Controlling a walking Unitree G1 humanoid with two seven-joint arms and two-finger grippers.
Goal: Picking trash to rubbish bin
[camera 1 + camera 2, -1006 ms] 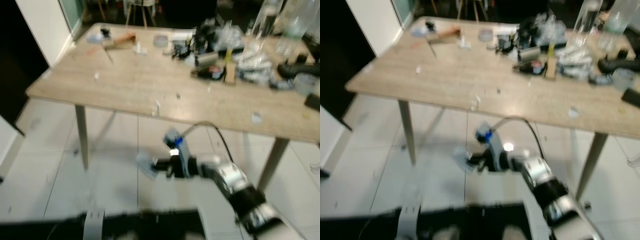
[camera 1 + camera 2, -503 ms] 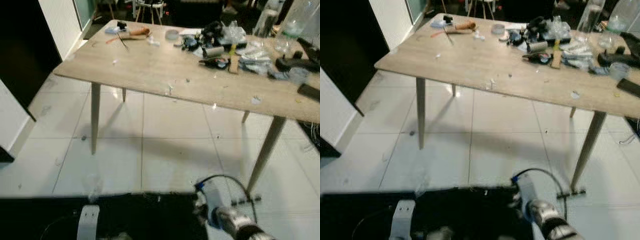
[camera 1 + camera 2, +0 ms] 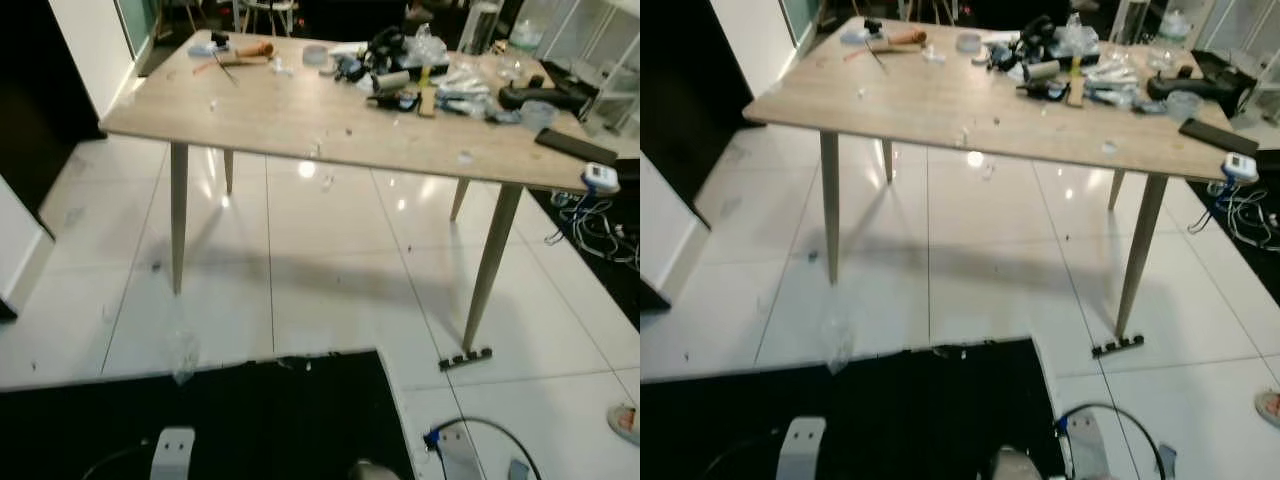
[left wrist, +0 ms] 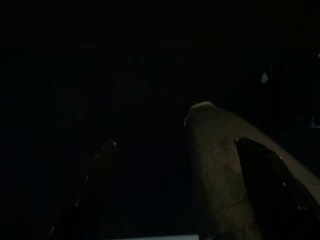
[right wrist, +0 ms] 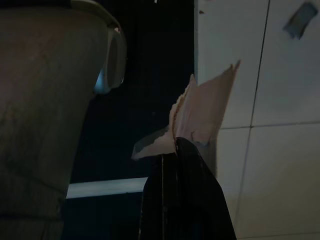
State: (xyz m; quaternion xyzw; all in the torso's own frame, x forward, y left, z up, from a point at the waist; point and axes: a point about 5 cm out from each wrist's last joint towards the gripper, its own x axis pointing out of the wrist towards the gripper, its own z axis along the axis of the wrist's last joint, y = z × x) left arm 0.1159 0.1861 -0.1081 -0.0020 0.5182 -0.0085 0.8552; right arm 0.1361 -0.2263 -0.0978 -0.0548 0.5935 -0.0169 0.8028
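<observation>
Closest in, the right gripper [image 5: 175, 150] has its two black fingers pressed together on a scrap of torn paper [image 5: 202, 112], which sticks out past the fingertips over the line where a black mat meets white floor tile. Beside it in the right wrist view is a large, dim, rounded shape; whether this is the rubbish bin or part of the robot itself cannot be told. The left wrist view is very dark: the left gripper [image 4: 175, 150] hangs in shade with its two fingers standing apart, a dim rounded shape between them that cannot be identified.

From the head views, a black mat [image 3: 250, 410] covers the near floor, its far edge ragged against the white tiles [image 3: 320, 290]. A crumpled bit of clear plastic [image 3: 182, 352] lies on the tile right at that edge, on the robot's left. To the right, a small black power strip [image 3: 465, 356] sits by the near right table leg, and a tangle of cables [image 3: 600, 225] lies further right.

Beyond an open stretch of tile stands a wooden table [image 3: 280, 120] on slim tapered legs, with open floor beneath it. Its near half is mostly bare, with a few small scraps. The far half is crowded: a cluster of wrappers and small items [image 3: 410, 80], clear bottles [image 3: 480, 25] at the back, and a black remote [image 3: 566, 145] near the right edge. A white wall panel [image 3: 85, 45] stands off the table's left corner.
</observation>
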